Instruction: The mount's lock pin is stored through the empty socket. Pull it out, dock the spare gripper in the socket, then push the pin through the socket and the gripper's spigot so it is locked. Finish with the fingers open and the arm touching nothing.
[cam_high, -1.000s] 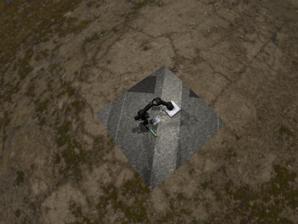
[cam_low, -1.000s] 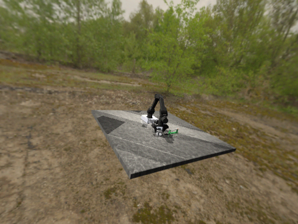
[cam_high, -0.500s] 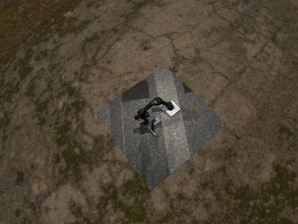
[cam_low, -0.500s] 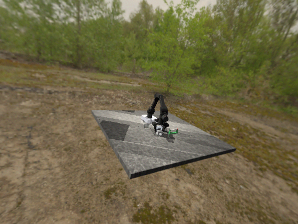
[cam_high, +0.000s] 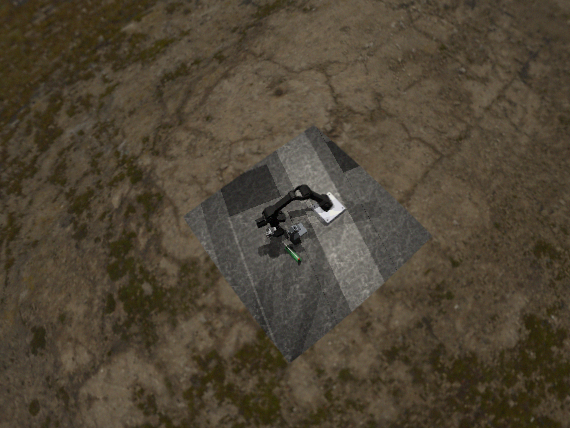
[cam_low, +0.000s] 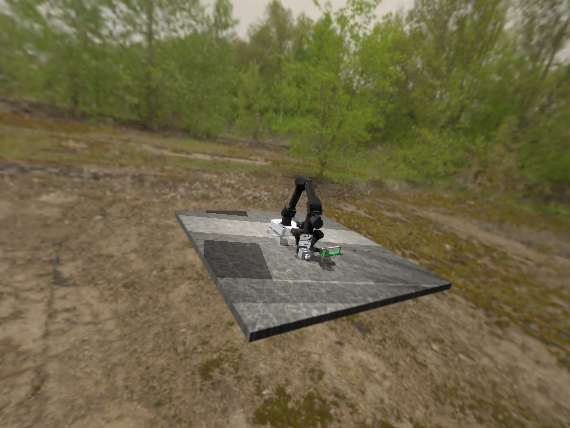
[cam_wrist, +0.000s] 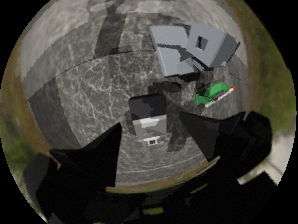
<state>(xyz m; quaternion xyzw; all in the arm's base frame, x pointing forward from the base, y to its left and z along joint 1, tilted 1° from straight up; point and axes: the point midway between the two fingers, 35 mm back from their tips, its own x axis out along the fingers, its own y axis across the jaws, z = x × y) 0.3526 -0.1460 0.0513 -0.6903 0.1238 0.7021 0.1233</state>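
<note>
My gripper (cam_high: 270, 226) (cam_low: 306, 244) (cam_wrist: 151, 119) is open, pointing down at the mat. The spare gripper (cam_wrist: 148, 106) (cam_high: 273, 232) (cam_low: 303, 254), a small dark and grey block, lies on the mat right under and between my spread fingers; I cannot tell whether they touch it. The grey mount (cam_wrist: 193, 50) (cam_high: 298, 232) stands just beyond it, and its square socket (cam_wrist: 202, 43) looks empty. The green lock pin (cam_wrist: 213, 94) (cam_high: 293, 254) (cam_low: 331, 251), with a red tip, lies on the mat beside the mount, outside the socket.
The arm stands on a white base plate (cam_high: 334, 214) (cam_low: 278, 227). Everything sits on a grey patterned mat (cam_high: 300, 310) (cam_low: 300, 300) laid on bare dirt ground, with trees behind.
</note>
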